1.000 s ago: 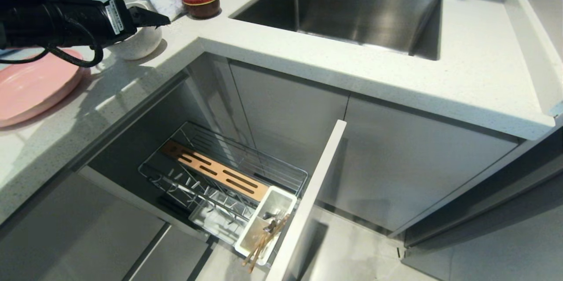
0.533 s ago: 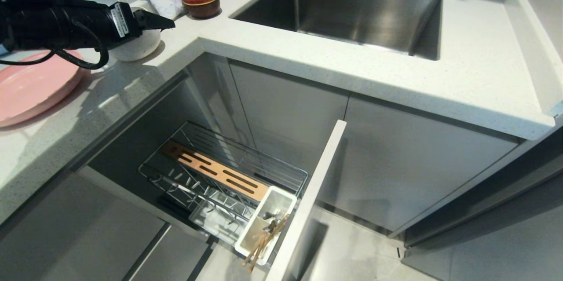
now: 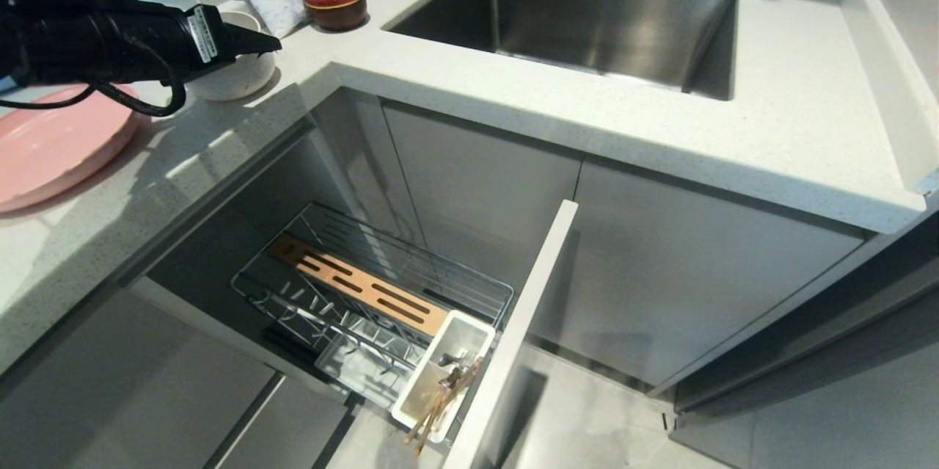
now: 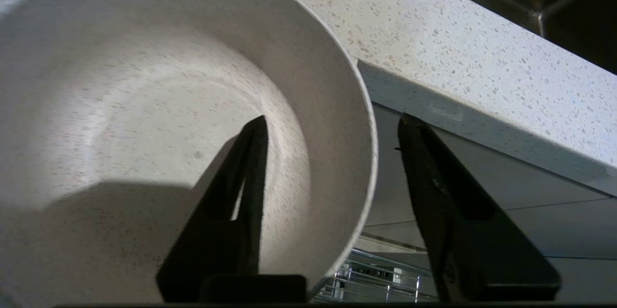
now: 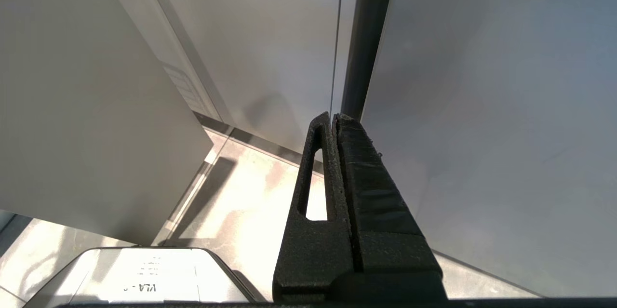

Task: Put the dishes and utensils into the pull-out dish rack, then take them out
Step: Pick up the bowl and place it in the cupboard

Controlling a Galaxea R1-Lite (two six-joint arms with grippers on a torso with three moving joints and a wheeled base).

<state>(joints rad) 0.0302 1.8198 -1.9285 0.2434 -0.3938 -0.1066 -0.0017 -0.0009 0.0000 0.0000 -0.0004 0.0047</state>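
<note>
The cream bowl (image 3: 236, 73) is being straddled at its rim by the left gripper (image 4: 332, 129) at the ten o'clock corner of the head view; one finger (image 4: 241, 178) is being held inside the bowl and the other (image 4: 434, 178) outside it, over the countertop (image 3: 513, 102) edge. The jaws are partly drawn in around the wall, but a gap is being left on the outer side, so a firm grasp cannot be confirmed. This placement is judged to be serving a rim pinch, the wall being the only part thin enough to take. The bowl is resting on the counter, beside the pink plate (image 3: 51, 153) at nine o'clock. The pull-out dish rack (image 3: 367, 293) is standing open at six o'clock, its wire slots unfilled, while the chopsticks (image 3: 436, 406) and metal cutlery are being kept in the white tray (image 3: 414, 395). The right gripper (image 5: 335, 163) is being held closed and idle, beside cabinet panels.
</note>
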